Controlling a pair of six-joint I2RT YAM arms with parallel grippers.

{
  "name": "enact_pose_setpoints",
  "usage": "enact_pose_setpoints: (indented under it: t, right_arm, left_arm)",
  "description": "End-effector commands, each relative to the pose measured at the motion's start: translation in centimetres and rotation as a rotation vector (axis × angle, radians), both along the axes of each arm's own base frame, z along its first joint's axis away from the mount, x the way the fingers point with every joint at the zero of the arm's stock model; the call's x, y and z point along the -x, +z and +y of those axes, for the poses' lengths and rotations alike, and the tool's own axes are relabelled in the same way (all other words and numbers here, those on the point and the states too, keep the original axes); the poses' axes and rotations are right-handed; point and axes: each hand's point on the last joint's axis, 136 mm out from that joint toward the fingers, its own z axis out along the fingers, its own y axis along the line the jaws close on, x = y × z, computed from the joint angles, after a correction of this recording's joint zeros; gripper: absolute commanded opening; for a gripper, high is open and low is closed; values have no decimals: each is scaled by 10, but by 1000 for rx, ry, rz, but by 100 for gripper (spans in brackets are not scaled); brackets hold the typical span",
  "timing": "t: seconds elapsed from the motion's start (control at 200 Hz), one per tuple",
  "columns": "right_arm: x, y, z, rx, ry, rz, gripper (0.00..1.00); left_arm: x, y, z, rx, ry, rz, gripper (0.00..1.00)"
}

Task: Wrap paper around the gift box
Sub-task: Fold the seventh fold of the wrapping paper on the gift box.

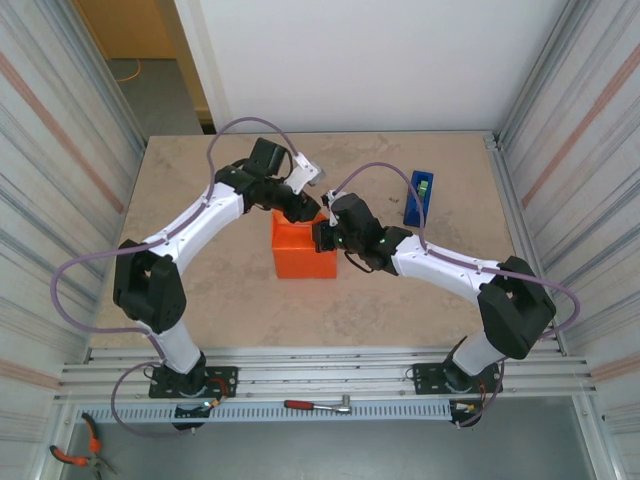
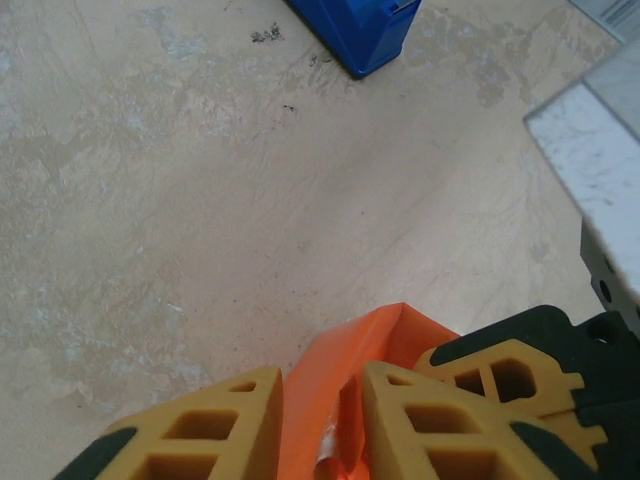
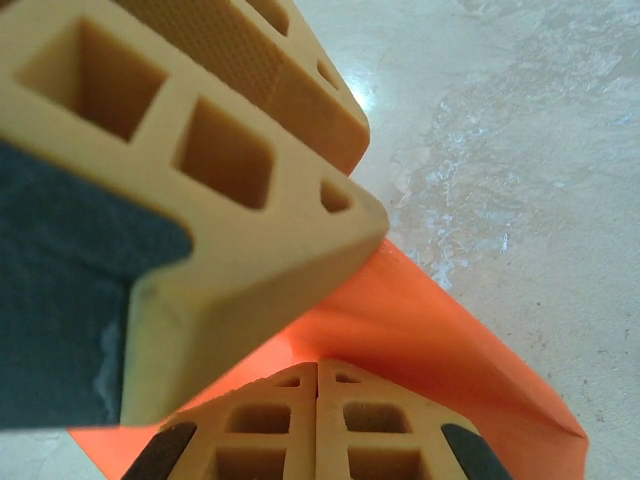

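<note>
On the table (image 1: 200, 190) sits the paper (image 1: 298, 255), folded into an orange block (the gift box presumably inside, unseen); it looks thin, light and crease-prone, best pinched at loose edges; right gripper (image 3: 317, 372) closed, tips against its corner; left gripper (image 2: 322, 395) straddles a raised flap; pinched or not, I cannot tell.

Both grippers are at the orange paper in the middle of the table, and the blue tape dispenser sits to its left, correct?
No. The blue tape dispenser sits to the right of the orange paper, as the top external view shows. The left gripper and right gripper are at the paper, mid-table.
</note>
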Motion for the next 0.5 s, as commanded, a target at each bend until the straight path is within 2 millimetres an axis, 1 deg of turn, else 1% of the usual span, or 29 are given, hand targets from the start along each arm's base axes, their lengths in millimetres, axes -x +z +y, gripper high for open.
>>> enact_pose_setpoints:
  t: [0.0, 0.02, 0.12, 0.14, 0.195, 0.215, 0.246, 0.271, 0.276, 0.291, 0.321, 0.336, 0.411, 0.421, 0.436, 0.451, 0.471, 0.496]
  right_arm:
    - [51, -82, -8, 170, 92, 257, 0]
    - [52, -83, -9, 171, 91, 258, 0]
    - [52, -82, -8, 171, 92, 257, 0]
    - [52, -83, -8, 172, 93, 258, 0]
    - [52, -82, -8, 171, 93, 257, 0]
    - [53, -83, -8, 171, 94, 258, 0]
    - [52, -82, -8, 171, 93, 257, 0]
    - [52, -82, -8, 170, 92, 258, 0]
    - [52, -82, -8, 170, 92, 257, 0]
    - [52, -83, -8, 171, 92, 258, 0]
    - [52, -82, -8, 171, 93, 257, 0]
    - [52, -82, -8, 171, 92, 257, 0]
    - [52, -82, -8, 171, 93, 257, 0]
    - [53, -83, -8, 172, 94, 258, 0]
    - [52, -82, -8, 170, 93, 257, 0]
    - [52, -82, -8, 170, 93, 257, 0]
    - [52, -83, -7, 170, 94, 258, 0]
    - [52, -82, -7, 170, 94, 257, 0]
  left_arm:
    - [-3, 6, -5, 1, -12, -40, 8]
    - [-3, 6, -6, 0, -14, -42, 0]
    - [-3, 6, -8, -5, -17, -47, 0]
    - [-3, 7, -8, -6, -14, -48, 6]
    - [-5, 6, -8, -9, -9, -50, 28]
    - [-5, 7, -8, -10, -6, -52, 32]
    - [-6, 7, -8, -11, -5, -54, 34]
    - [-6, 6, -8, -11, -3, -53, 33]
    - [-5, 6, -8, -10, -4, -53, 31]
    - [-6, 7, -8, -10, -4, -56, 24]
    - [-6, 7, -9, -9, -5, -57, 5]
    - [-5, 7, -9, -9, -6, -58, 0]
    - [-6, 10, -10, -6, -9, -65, 0]
    - [-6, 10, -10, -6, -9, -65, 2]
    - [-6, 10, -9, -7, -7, -63, 9]
    - [-6, 9, -9, -9, -6, -62, 20]
    - [-6, 10, -10, -10, -5, -63, 30]
    - [-7, 10, -10, -12, -6, -64, 35]
